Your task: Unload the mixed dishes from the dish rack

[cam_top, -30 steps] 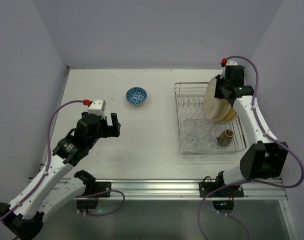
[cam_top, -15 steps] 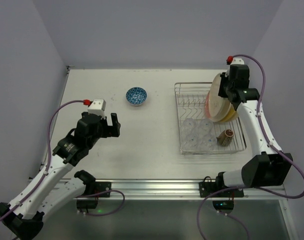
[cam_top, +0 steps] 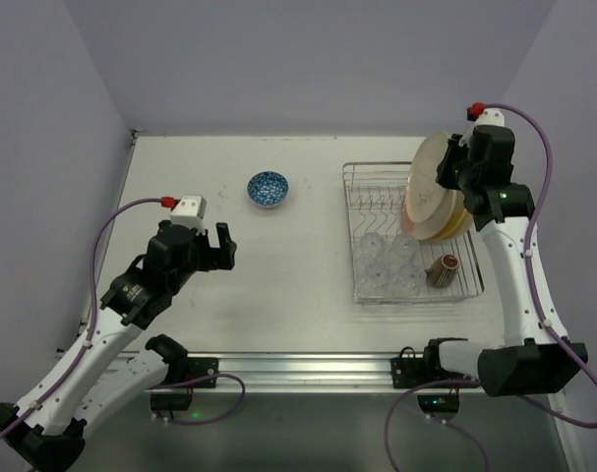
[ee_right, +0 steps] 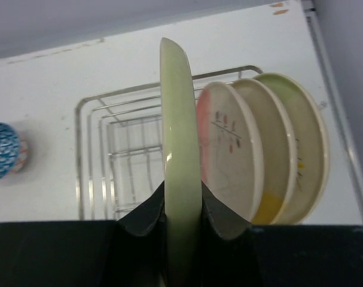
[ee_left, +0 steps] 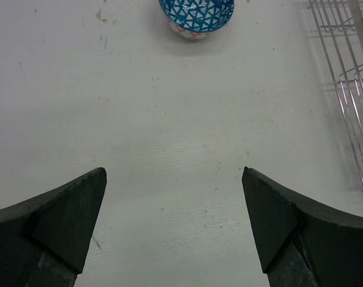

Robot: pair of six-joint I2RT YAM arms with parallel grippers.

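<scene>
We see a white desk [cam_top: 278, 285] closed in by pale lilac walls [cam_top: 308, 59] along its far, left and right edges. A silver metal rail [cam_top: 308, 366] runs along its near edge, with a dark panel [cam_top: 328, 433] below. Small dark specks [ee_left: 100, 13] dot the desktop, and faint orange marks [ee_right: 278, 6] sit near its far right corner.

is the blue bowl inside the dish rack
No, the blue bowl sits on the table, to the left of the dish rack and clear of it.
</scene>
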